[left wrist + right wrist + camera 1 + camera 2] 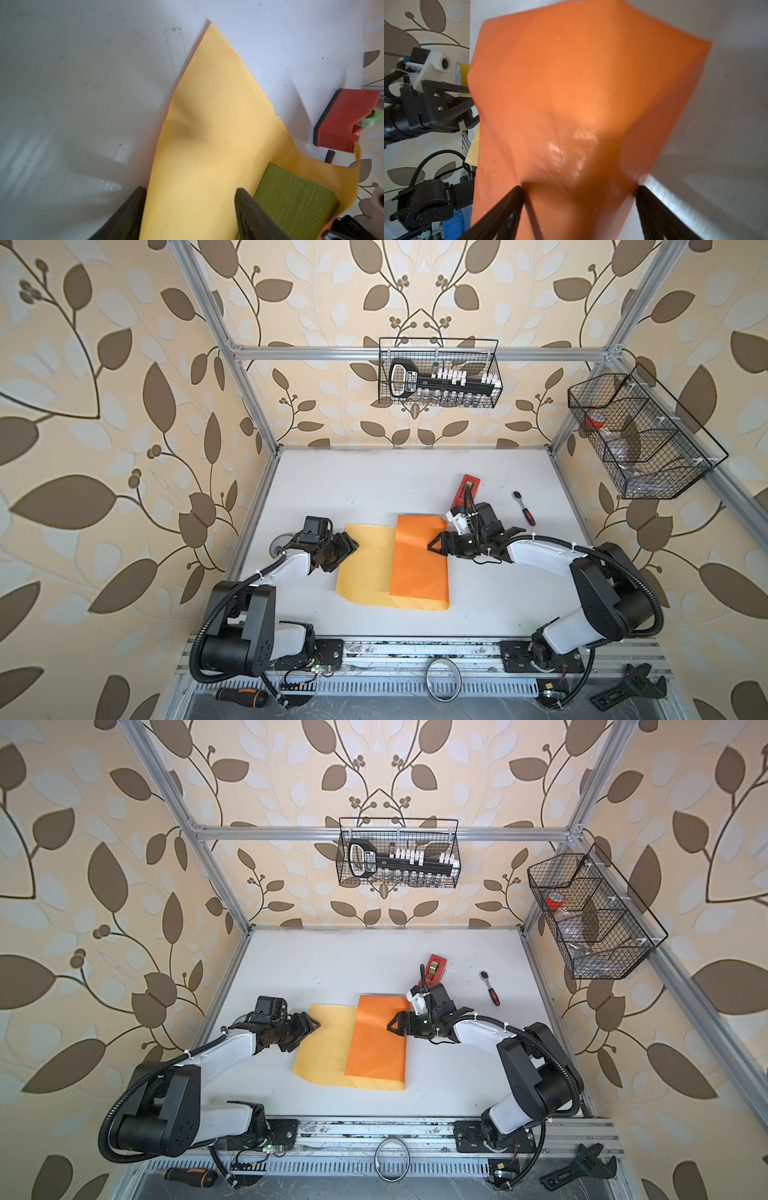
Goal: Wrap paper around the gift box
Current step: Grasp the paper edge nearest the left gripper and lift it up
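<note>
The paper lies flat on the white table, its pale yellow side (365, 568) up. Its right part is folded over and shows glossy orange (419, 564) in both top views (378, 1048). That flap hides the gift box from above; in the left wrist view the green textured gift box (291, 199) shows under the lifted flap. My left gripper (351, 545) is at the paper's far left corner, open, with the yellow sheet between its jaws (190, 191). Open wide, my right gripper (432, 545) has the orange flap (579, 187) between its fingers.
A red tape dispenser (467, 489) stands just behind the right wrist, and a ratchet wrench (524, 508) lies to its right. Wire baskets hang on the back rail (440, 373) and the right rail (640, 435). A screwdriver (243, 696), a tape ring (443, 679) and a wrench (631, 689) lie along the front.
</note>
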